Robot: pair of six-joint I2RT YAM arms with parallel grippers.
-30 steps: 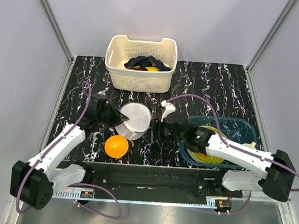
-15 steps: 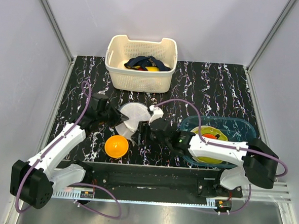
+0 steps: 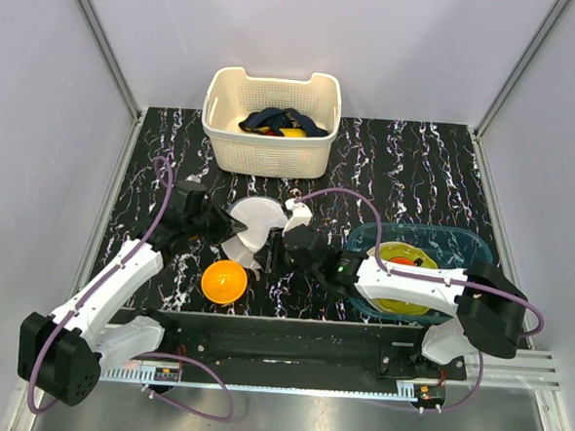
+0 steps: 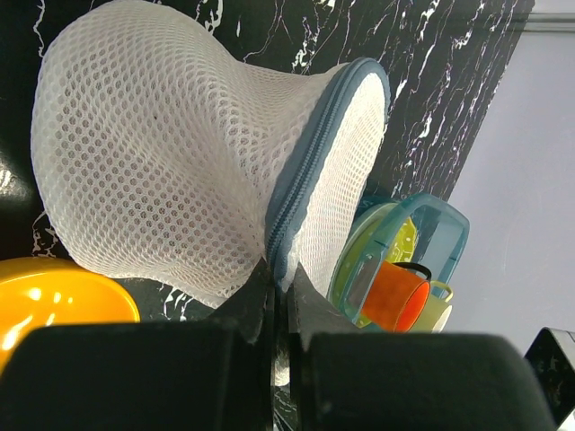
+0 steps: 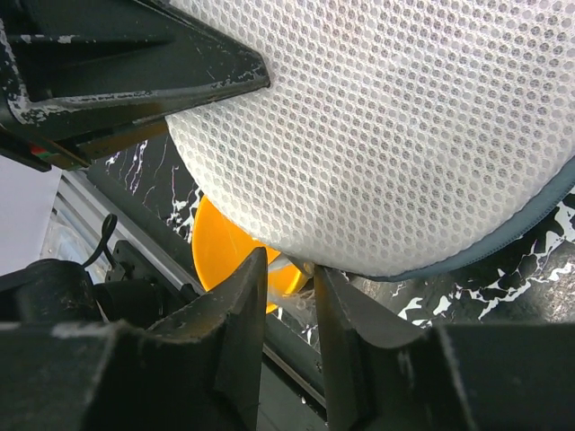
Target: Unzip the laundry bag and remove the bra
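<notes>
The laundry bag (image 3: pixel 255 223), a white mesh drum with a blue-grey zip seam (image 4: pixel 310 157), stands tilted on edge near the table's middle left. My left gripper (image 3: pixel 222 235) is shut on the seam at the bag's left side. From the right, my right gripper (image 3: pixel 271 257) reaches under the bag (image 5: pixel 386 126). Its jaws (image 5: pixel 292 268) stand a narrow gap apart, with the small metal zip pull (image 5: pixel 296 265) between the tips. The left fingers (image 5: pixel 135 63) show in the right wrist view. The bra is hidden.
An orange bowl (image 3: pixel 224 281) sits just in front of the bag. A cream slotted basket (image 3: pixel 269 154) with dark and yellow clothes stands at the back. A teal bin (image 3: pixel 466 244) with dishes and an orange cup (image 4: pixel 395 296) lies under the right arm.
My right gripper has moved left to the bag's lower edge and its jaws have narrowed. The bag is still tilted much as before. The left gripper keeps its hold.
</notes>
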